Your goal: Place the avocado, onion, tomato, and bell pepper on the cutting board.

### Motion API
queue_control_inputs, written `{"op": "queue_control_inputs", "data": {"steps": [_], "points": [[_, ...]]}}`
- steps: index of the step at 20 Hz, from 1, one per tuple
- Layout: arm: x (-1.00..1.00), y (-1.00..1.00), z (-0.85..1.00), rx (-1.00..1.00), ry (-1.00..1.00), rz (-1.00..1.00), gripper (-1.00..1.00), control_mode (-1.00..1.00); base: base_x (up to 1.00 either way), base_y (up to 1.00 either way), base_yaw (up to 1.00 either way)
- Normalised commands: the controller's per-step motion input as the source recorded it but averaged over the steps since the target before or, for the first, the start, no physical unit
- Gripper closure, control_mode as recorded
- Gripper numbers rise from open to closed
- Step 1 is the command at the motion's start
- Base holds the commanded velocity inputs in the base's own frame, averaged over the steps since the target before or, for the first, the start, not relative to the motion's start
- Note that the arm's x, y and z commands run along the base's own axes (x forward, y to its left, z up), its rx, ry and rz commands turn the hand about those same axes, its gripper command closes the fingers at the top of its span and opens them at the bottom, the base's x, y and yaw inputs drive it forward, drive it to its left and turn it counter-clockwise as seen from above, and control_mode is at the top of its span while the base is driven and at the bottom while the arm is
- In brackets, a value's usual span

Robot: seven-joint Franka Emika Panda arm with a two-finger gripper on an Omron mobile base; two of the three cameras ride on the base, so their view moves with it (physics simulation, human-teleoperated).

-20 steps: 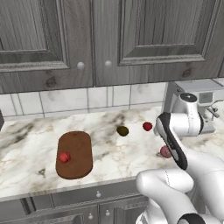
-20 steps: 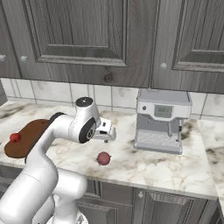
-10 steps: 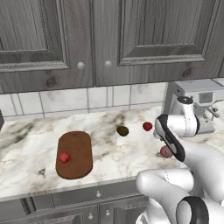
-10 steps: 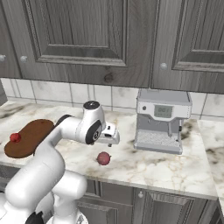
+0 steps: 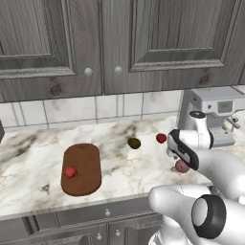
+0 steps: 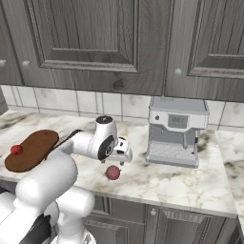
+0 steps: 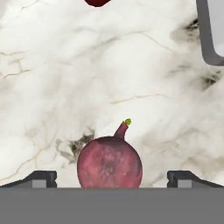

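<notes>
Since the earlier frames the arm has swung a little further toward the coffee machine (image 6: 177, 131), and the wrist sits closer over the onion (image 7: 110, 162); nothing on the counter (image 5: 28, 158) has shifted. Gripper (image 7: 112, 178) is spread wide, jaws empty, one fingertip showing on each side of the onion in the hand view, neither touching it. Onion lies on the marble near the counter's front edge, left of the coffee machine in the right base view (image 6: 113, 172), partly hidden behind the arm in the left base view (image 5: 181, 166); its short stalk with a green tip points away from the hand. Board (image 5: 82, 168) lies well left of the coffee machine, near the front edge. One red item, the pepper (image 5: 71, 172), rests on the board's near left part; also seen in the right base view (image 6: 16, 149). Avocado (image 5: 134, 143) sits on bare marble between board and coffee machine, off the board. Tomato (image 5: 161, 138) lies right of the avocado, close to the coffee machine's left side, just beyond the arm; a red edge at the top of the hand view is probably the same fruit.
</notes>
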Motion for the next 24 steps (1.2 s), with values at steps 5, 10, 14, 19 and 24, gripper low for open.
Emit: {"op": "queue_control_inputs", "data": {"steps": [5,10,14,19,24], "points": [[0.0,-0.01,-0.33,0.0,0.08,0.0,-1.0,-1.0,0.0,0.0,0.0],[0.0,0.0,-0.33,0.0,0.1,0.0,-1.0,-1.0,0.0,0.0,0.0],[0.0,0.0,-0.36,0.0,0.1,0.0,-1.0,-1.0,0.0,0.0,0.0],[0.0,-0.02,-0.28,0.0,0.05,0.0,1.0,-1.0,0.0,0.0,0.0],[-0.08,-0.05,0.24,0.05,-0.01,-0.02,1.0,-1.0,0.0,0.0,0.0]]}}
